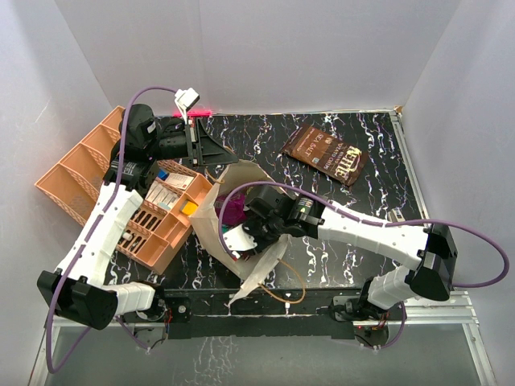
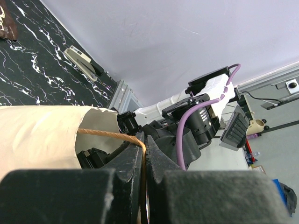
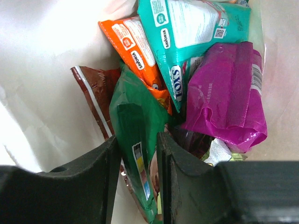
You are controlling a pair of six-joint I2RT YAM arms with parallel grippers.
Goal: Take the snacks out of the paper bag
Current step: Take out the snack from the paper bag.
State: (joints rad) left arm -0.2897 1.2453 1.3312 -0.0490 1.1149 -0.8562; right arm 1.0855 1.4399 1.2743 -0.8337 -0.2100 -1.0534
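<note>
A: Right gripper [image 3: 138, 138] is in the paper bag [image 3: 37, 70], with the green packet [image 3: 135, 112] between narrow fingers.
B: Any words?
A: The teal packet [image 3: 187, 37] says FOX'S. Left gripper [image 2: 145, 145] pinches the bag's tan handle [image 2: 103, 134] tight.

Robot lab, a test cell. Plain white walls [image 1: 265, 48] box in three sides of a black marbled table [image 1: 265, 145]. The left arm [image 1: 105, 225] and right arm [image 1: 370, 229] are bolted side by side at the near edge, with purple cables [image 2: 179, 135] looping loose. Bare aluminium framing [image 1: 463, 310] sits under the edge. Staged props lie out: a paper bag [image 1: 208, 215], a brown crisp packet and an orange tray [image 1: 72, 173]. Past the walls, more rig hardware shows.
</note>
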